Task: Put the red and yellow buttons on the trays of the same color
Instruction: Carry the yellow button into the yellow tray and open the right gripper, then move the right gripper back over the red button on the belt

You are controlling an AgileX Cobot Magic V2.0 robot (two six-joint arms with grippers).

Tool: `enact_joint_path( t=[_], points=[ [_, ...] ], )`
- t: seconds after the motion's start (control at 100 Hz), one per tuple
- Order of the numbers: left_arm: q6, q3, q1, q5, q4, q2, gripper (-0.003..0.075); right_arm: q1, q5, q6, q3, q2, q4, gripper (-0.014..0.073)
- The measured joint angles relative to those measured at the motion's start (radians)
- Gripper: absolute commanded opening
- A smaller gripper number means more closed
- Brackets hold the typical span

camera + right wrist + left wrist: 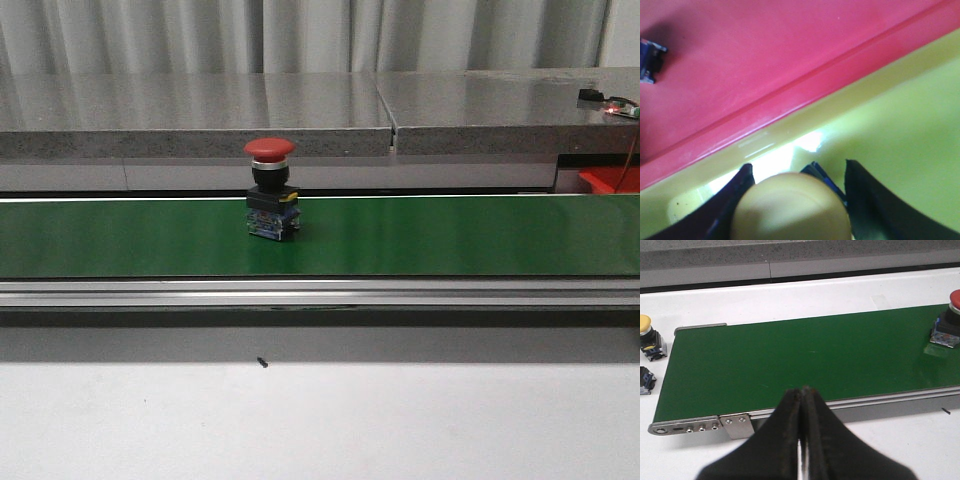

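My right gripper (796,200) sits in the yellow plastic tray (900,125); the red plastic tray (740,65) adjoins it at 12 o'clock.

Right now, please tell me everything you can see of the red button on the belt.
The red button stands upright on the green belt, left of its middle in the front view. It has a matte red mushroom cap, a black collar below it and a blue-and-clear block with a yellow spot at the base. Only the belt touches it; no gripper is near.

Front, left wrist share green belt (450,235); right wrist close over trays.
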Motion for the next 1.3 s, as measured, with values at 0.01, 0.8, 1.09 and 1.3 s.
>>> enact_joint_path(
  t=[0.01,0.8,1.09,1.3],
  points=[
    [0.000,0.000,0.000,0.000,0.000,0.000,-0.0020,0.003,0.000,0.000,0.000,0.005,0.000,0.0191],
    [0.000,0.000,0.000,0.000,0.000,0.000,-0.0020,0.037,0.008,-0.004,-0.028,0.010,0.003,0.0502],
    [0.000,0.000,0.000,0.000,0.000,0.000,-0.0020,0.047,0.032,-0.004,-0.059,-0.088,0.003,0.0502],
    [0.000,0.000,0.000,0.000,0.000,0.000,-0.0020,0.154,0.087,-0.006,-0.059,-0.175,0.003,0.0500]
  ],
)
